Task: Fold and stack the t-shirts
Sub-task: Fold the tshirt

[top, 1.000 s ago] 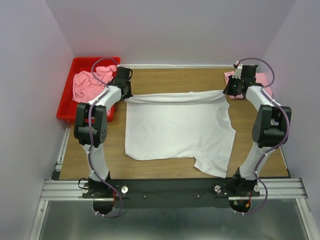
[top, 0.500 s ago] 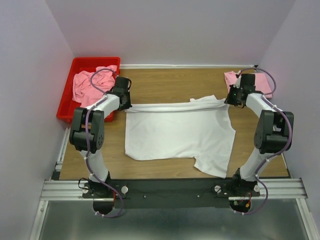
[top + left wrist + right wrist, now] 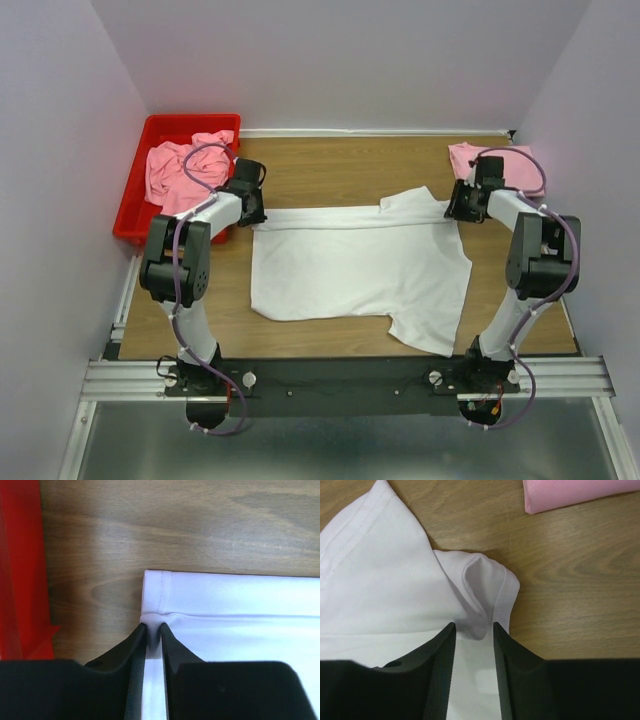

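Observation:
A white t-shirt (image 3: 350,265) lies spread on the wooden table, with its far edge folded over towards the near side. My left gripper (image 3: 256,212) is at the shirt's far left corner. In the left wrist view (image 3: 154,628) its jaws are slightly apart, with the hemmed fabric (image 3: 240,600) between them. My right gripper (image 3: 455,209) is at the far right corner. In the right wrist view (image 3: 474,626) its jaws stand apart, with a loose fold of the shirt (image 3: 380,590) between them. A sleeve pokes up just left of it.
A red bin (image 3: 190,119) with crumpled pink shirts (image 3: 175,165) stands at the far left; its wall shows in the left wrist view (image 3: 17,570). A folded pink shirt (image 3: 468,155) lies at the far right, also in the right wrist view (image 3: 575,492).
Both grippers moved towards the near side, drawing the shirt's far edge with them. The far right corner has bunched up and a sleeve now sticks out.

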`<state>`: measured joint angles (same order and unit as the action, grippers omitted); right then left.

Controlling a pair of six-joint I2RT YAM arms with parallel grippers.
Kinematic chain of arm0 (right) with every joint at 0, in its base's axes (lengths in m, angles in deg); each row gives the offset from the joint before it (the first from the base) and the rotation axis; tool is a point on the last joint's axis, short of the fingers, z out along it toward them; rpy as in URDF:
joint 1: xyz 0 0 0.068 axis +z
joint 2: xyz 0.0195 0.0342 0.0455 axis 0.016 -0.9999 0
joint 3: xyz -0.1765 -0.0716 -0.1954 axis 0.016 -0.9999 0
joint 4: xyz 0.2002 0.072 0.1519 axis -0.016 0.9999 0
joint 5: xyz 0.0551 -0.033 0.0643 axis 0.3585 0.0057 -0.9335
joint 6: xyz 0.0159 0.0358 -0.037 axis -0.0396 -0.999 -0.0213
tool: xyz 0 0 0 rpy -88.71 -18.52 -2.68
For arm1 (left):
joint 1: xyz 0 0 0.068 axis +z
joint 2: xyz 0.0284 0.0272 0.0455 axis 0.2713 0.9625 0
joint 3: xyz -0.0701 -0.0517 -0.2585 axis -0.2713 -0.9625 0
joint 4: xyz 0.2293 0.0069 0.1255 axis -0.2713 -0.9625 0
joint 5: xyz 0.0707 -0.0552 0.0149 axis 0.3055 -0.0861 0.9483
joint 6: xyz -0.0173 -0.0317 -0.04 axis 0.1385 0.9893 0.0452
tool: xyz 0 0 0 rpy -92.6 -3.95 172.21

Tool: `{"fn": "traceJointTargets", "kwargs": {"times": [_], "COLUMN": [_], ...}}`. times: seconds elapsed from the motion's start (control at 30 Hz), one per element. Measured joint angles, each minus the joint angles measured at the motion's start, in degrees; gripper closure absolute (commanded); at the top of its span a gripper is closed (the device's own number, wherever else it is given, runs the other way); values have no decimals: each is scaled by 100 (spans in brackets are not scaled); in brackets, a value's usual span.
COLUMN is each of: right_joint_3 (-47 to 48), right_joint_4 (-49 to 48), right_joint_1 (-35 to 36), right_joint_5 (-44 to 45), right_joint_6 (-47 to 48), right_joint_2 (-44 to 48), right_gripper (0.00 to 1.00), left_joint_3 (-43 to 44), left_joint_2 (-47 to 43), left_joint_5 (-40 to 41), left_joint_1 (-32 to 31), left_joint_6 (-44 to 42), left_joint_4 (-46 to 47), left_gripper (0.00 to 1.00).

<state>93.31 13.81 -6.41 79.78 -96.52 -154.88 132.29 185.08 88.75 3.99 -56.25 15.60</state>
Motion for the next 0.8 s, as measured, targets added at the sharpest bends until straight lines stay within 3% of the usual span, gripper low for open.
{"fn": "traceJointTargets", "kwargs": {"times": [0.07,0.33,0.37,0.8], "right_joint_3": [-39,170,337,2100], "right_joint_4": [9,15,4,-151], "right_joint_1": [0,20,46,328], "right_joint_5": [-52,-693,-807,-1071], "right_joint_6": [-35,-11,0,179], "right_joint_2": [57,492,417,-1606], "right_gripper": [48,50,50,48], "left_joint_3": [-94,-457,-546,-2857], "left_joint_2": [-57,-1078,-1320,-4638], "left_joint_5": [4,-42,-61,-192], "left_joint_1": [0,0,0,-2], "left_joint_6": [26,17,-9,-83], "left_joint_4": [0,17,74,1207], "left_gripper": [48,34,27,25]}}
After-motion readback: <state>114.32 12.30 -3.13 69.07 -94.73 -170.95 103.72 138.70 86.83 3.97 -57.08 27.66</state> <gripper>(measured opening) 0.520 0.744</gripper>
